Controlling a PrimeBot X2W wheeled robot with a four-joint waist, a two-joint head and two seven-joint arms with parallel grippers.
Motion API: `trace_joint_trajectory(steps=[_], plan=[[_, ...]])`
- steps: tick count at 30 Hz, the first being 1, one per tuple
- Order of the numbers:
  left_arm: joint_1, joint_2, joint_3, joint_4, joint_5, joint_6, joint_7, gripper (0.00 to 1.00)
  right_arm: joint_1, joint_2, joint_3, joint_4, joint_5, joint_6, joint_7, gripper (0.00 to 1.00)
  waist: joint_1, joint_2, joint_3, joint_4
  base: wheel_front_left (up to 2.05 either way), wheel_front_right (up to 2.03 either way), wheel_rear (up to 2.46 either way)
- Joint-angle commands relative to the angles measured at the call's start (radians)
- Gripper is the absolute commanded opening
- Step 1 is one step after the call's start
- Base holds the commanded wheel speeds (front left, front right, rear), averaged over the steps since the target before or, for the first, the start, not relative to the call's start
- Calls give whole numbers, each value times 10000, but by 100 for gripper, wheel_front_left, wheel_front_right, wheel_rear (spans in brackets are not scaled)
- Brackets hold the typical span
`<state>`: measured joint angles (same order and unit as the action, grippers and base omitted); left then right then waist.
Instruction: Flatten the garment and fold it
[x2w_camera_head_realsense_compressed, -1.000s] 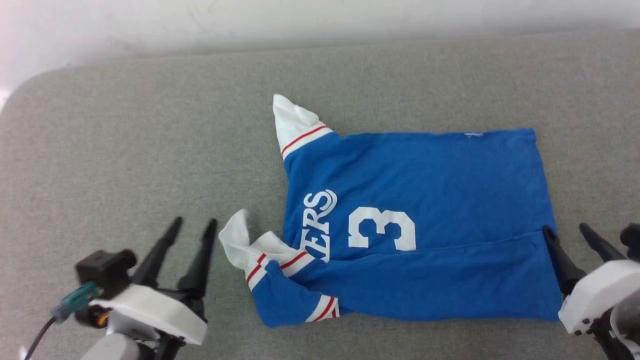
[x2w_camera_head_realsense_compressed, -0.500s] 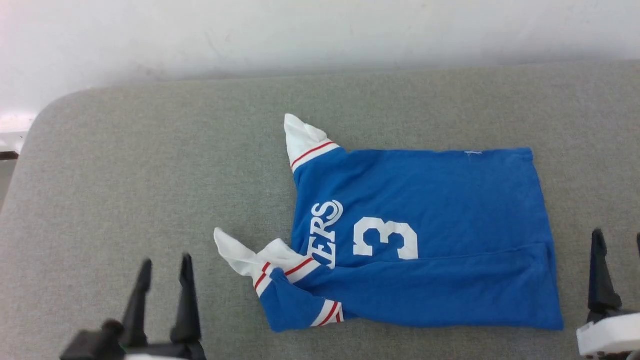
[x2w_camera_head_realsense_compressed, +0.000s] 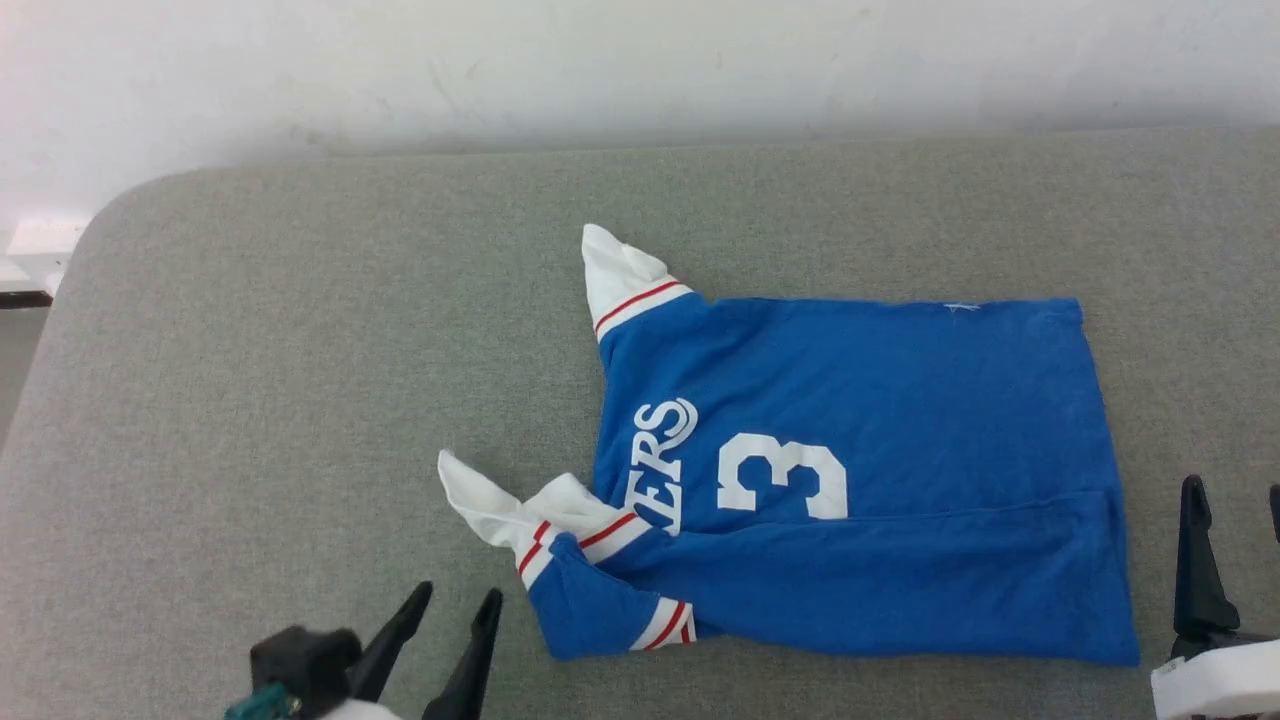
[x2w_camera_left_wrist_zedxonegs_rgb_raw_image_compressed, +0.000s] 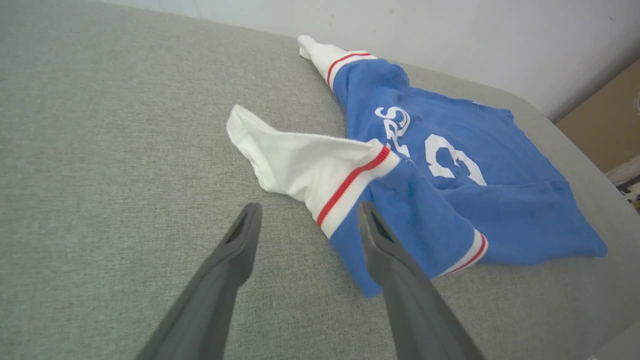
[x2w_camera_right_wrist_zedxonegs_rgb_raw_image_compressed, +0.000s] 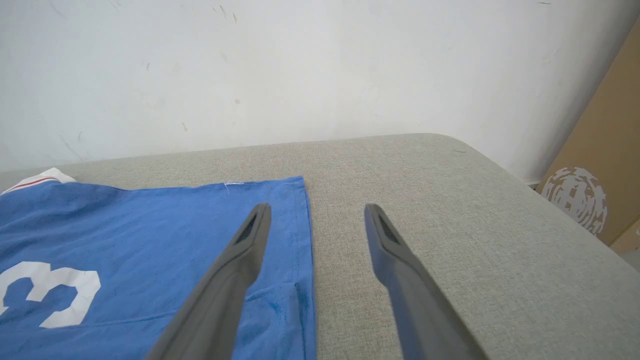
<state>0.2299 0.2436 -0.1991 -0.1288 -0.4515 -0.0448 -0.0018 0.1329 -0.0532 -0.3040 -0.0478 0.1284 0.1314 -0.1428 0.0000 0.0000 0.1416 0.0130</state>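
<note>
The garment, a bright blue jersey with a white "3" and "ERS" lettering, lies on the grey table, its near edge folded over itself. One white-cuffed sleeve points away from me, and another crumpled sleeve lies at the near left. My left gripper is open just in front of that crumpled sleeve, with nothing between its fingers. My right gripper is open beside the garment's right edge. It straddles bare table just off the hem.
The grey padded table has a rounded far-left corner and a white wall behind it. Brown cardboard stands past the table's right end. Bare cloth surface stretches to the left of the garment.
The camera has tilted, shifting the whole picture. My left gripper drew back, then moved right toward the crumpled sleeve. My right gripper backed off the garment's right edge. The near-left sleeve's white end has flopped to the left; the rest of the garment lies as before.
</note>
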Motion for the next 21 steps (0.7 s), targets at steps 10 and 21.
trace_joint_trajectory(steps=[10, 21], plan=[[-1473, 926, -562, -103, -815, -494, 2850, 100, -416, 29, 152, 172, -28, -7, -75, 100, 0, 0, 647, -116, 0, 0, 0], [-2206, 1075, -1108, 124, -2046, -714, 4435, 100, -663, 29, 196, 335, 19, -7, -115, 100, 0, 0, 1236, -326, 0, 0, 0]])
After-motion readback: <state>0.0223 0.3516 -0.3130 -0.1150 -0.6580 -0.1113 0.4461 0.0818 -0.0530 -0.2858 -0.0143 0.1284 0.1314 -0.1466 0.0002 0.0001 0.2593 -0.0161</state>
